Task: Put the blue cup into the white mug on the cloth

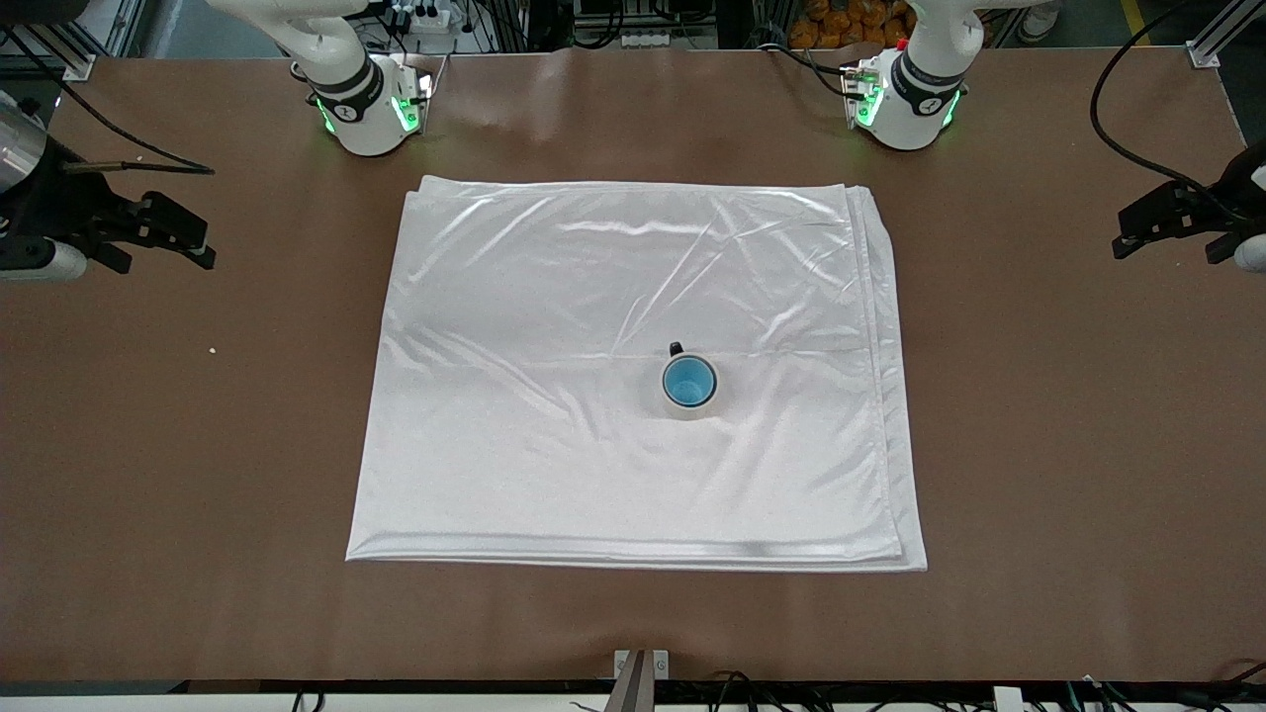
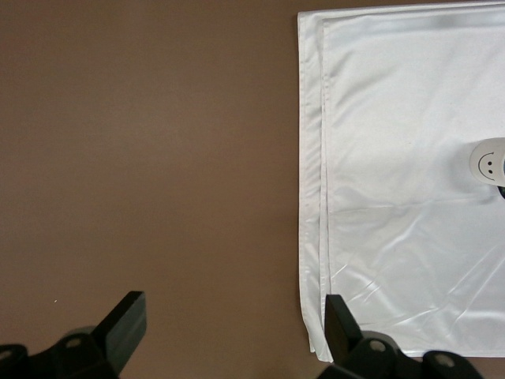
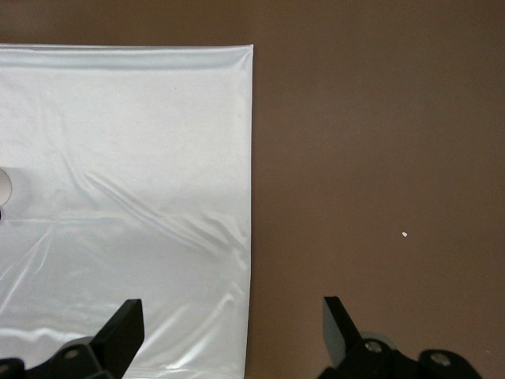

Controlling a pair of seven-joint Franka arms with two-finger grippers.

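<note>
The blue cup (image 1: 689, 383) stands upright inside the white mug (image 1: 692, 409), whose black handle points toward the robots' bases. The mug stands on the cloth (image 1: 554, 297), a little nearer to the front camera than the cloth's middle. The mug's side with dark dots shows in the left wrist view (image 2: 489, 162), and a sliver of it in the right wrist view (image 3: 4, 185). My left gripper (image 1: 1123, 232) (image 2: 234, 308) is open and empty over bare table at the left arm's end. My right gripper (image 1: 203, 247) (image 3: 231, 312) is open and empty over the cloth's edge at the right arm's end.
The brown table (image 1: 1068, 445) surrounds the cloth (image 2: 394, 118) (image 3: 118, 118) on all sides. A tiny white crumb (image 1: 212, 349) (image 3: 405, 234) lies on the table near the right arm's end. Both arm bases stand along the table's edge away from the front camera.
</note>
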